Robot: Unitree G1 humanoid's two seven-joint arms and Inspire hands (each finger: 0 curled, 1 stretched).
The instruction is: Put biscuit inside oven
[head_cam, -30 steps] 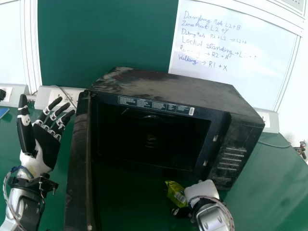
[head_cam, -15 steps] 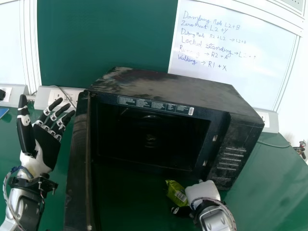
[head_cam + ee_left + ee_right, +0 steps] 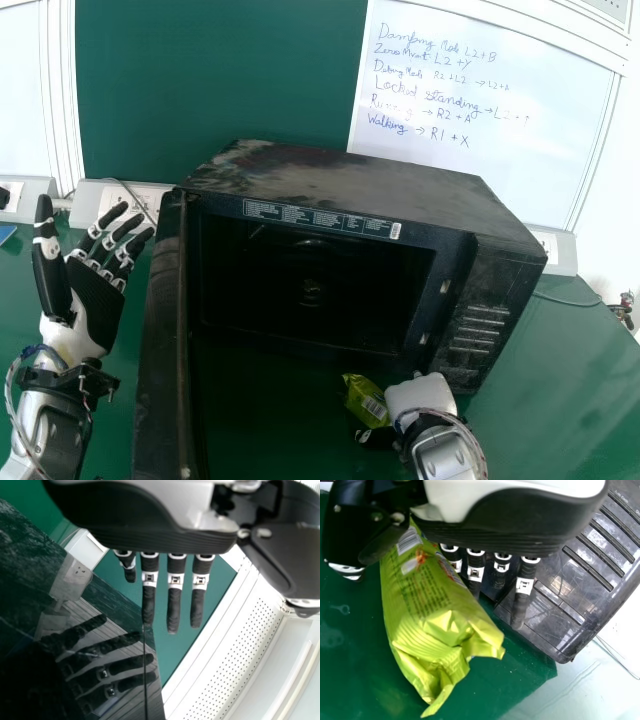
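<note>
The black oven [image 3: 350,185] stands with its door swung out at the left and its cavity facing me. A green biscuit packet [image 3: 364,401] is in front of the cavity's lower right, close beside my right hand [image 3: 422,396]. In the right wrist view the packet [image 3: 427,615] lies between the thumb and the fingers of my right hand [image 3: 520,595]; the fingers are fairly straight, with no clear grip on it. My left hand [image 3: 95,300] is raised, open and empty, left of the oven door; its straight fingers appear in the left wrist view [image 3: 174,600].
The oven door [image 3: 163,340] stands between my left hand and the cavity. The oven's control panel [image 3: 485,330] is just beyond my right hand. Behind are wall sockets [image 3: 125,198] and a whiteboard [image 3: 480,120]. Green table surface [image 3: 560,370] extends to the right.
My right hand has shifted very slightly right and down, and more of the packet's printed side shows beside it. The left hand has barely moved.
</note>
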